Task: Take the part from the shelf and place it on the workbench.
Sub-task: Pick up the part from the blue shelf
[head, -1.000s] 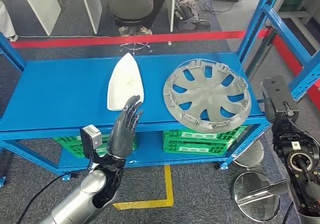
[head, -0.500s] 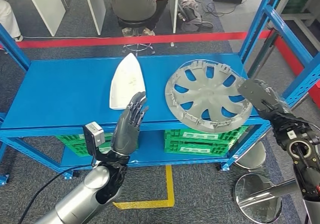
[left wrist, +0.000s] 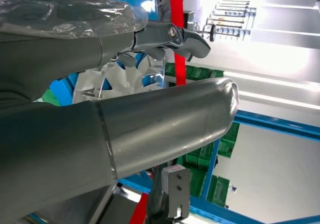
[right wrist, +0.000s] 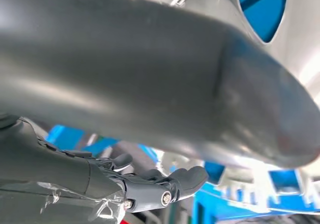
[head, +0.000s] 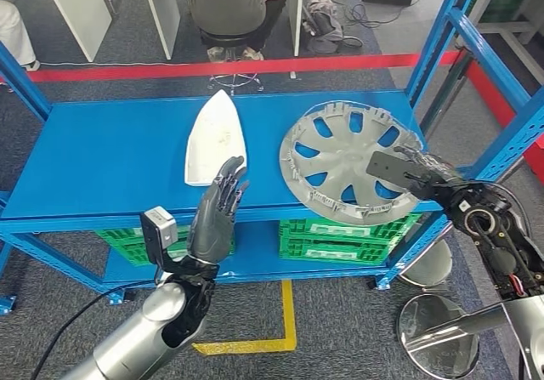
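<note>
Left to right, as seen from the head view:
Shelf: a blue metal shelf [head: 96,155] with blue uprights spans the scene; green crates [head: 333,240] sit on the level below.
Left hand: the left hand [head: 217,214] is raised in front of the shelf edge, palm upright, fingers [head: 229,184] straight and slightly apart, holding nothing.
White part: a white, iron-shaped shell [head: 215,136] lies flat on the shelf top, pointed end away from the robot, just beyond the left hand's fingertips.
Wheel cover: the silver wheel cover [head: 333,155] lies flat on the right half of the shelf, well apart from the white shell; it is round, with curved spokes, blue shelf showing through the gaps, and small clips around the rim. Its near edge overhangs the shelf front slightly.
Right hand: the right hand [head: 410,172] reaches in flat over the cover's right side, fingers extended and loosely spread above the spokes; whether they touch the cover cannot be told.
Background: a person [head: 228,2] sits on a stool beyond a red floor line [head: 161,68].
</note>
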Available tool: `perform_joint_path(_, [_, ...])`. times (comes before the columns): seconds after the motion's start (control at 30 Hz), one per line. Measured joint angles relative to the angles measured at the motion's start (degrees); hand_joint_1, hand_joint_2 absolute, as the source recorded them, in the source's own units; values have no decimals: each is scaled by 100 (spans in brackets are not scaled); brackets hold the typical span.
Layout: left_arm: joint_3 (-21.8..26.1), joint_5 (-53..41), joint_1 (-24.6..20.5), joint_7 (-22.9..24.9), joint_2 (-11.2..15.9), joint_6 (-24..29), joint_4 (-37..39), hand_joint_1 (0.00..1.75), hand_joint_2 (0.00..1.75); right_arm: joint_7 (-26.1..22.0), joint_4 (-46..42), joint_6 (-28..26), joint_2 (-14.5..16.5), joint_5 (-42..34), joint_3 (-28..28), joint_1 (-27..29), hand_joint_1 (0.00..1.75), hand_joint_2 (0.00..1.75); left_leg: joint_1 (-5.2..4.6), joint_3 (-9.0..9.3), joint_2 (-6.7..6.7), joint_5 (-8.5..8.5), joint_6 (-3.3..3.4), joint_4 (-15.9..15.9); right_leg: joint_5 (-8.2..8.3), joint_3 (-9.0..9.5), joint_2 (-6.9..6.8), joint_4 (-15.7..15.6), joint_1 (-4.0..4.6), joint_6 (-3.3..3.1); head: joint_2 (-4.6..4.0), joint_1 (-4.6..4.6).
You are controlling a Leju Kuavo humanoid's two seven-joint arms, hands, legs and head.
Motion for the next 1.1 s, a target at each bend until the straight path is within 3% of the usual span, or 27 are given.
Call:
perform_joint_path(0.23, [11, -17, 73, 14, 20, 69, -37, 0, 0, -982, 980, 0, 68, 322, 594, -608, 0, 0, 0, 0, -5, 3, -4, -1, 0, 7, -2, 2, 2, 0, -1, 3])
perform_joint_path(0.47, [47, -5, 102, 14, 33, 253, -85, 0, 0, -1564, 1837, -21, 512, 622, 1274, -799, 0, 0, 6, 1, -9, 4, -5, -2, 0, 7, -5, 2, 8, 0, -1, 0])
perform_joint_path(0.7, [79, 4, 145, -2, 51, 308, -122, 0, 0, -1725, 2390, -44, 854, 639, 1720, -875, 0, 0, 11, 1, -13, 4, -5, -2, -1, 7, -10, 2, 10, -1, -1, -2])
perform_joint_path(1.1, [162, 11, 158, -17, 64, 310, -156, 0, 0, -1789, 2786, -50, 1044, 647, 2070, -991, 0, 0, 13, 37, -7, 4, -6, -2, 2, 34, -7, 0, 10, -5, 1, 1])
